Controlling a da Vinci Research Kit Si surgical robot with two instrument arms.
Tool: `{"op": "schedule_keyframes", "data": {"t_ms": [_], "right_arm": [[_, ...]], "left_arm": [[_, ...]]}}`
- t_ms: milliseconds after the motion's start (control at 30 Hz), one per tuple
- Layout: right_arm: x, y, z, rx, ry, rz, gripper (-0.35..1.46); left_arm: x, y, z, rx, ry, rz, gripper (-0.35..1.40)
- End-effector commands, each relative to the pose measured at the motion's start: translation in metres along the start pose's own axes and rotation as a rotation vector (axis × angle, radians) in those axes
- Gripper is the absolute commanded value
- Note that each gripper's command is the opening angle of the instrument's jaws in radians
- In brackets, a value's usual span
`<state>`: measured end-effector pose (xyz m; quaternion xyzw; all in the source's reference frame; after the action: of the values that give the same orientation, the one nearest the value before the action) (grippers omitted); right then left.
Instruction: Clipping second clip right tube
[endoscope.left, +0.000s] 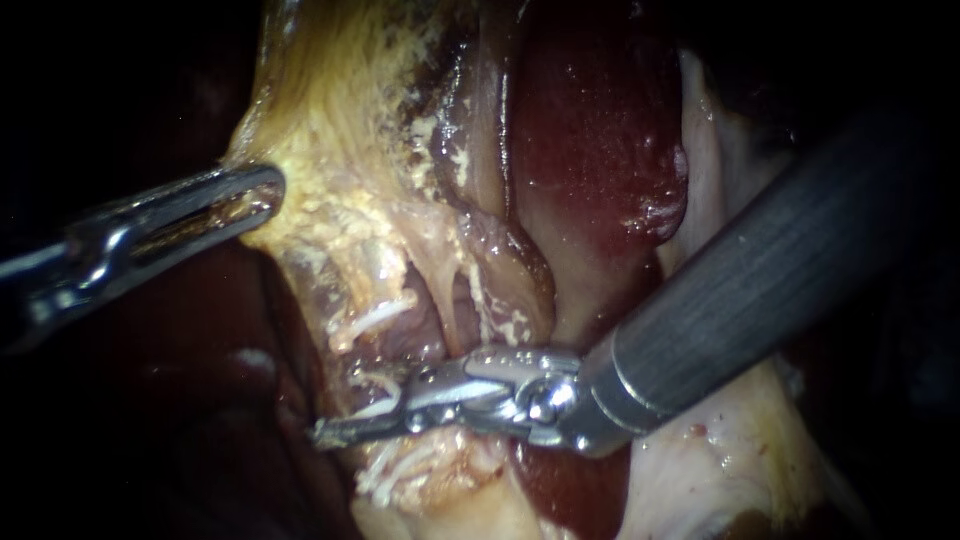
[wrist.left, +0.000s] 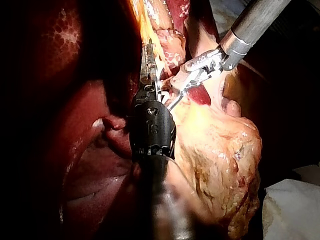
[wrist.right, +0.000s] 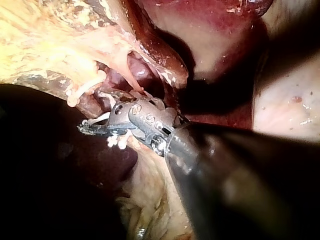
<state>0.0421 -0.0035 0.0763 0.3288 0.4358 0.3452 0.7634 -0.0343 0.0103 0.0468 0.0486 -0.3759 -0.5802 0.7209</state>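
My right instrument (endoscope.left: 325, 432), ribbed grey shaft and shiny metal hinge, has its slim jaws open around a thin whitish tube (wrist.right: 96, 120). Wet crumbly fat sits tight above and below; the tips poke into shadow. Beyond, my left instrument (endoscope.left: 265, 190) pinches the yellow fibrous tissue (endoscope.left: 330, 150) by its edge. Glossy dark-red liver (endoscope.left: 590, 130) behind.

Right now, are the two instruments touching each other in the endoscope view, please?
No, the left instrument sits well apart from the right instrument, tissue between them.
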Motion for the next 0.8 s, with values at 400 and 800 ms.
{"op": "schedule_keyframes", "data": {"t_ms": [400, 800], "right_arm": [[0.0, 0.0, -0.0001, 0.002, 0.002, 0.0, 0.6], [0.0005, -0.0008, -0.0038, 0.016, -0.003, 0.011, 0.6]], "left_arm": [[0.0, 0.0, 0.0, 0.0, 0.0, 0.0, -0.35], [0.0001, 0.0001, -0.0001, 0.001, 0.0, 0.001, -0.35]]}}
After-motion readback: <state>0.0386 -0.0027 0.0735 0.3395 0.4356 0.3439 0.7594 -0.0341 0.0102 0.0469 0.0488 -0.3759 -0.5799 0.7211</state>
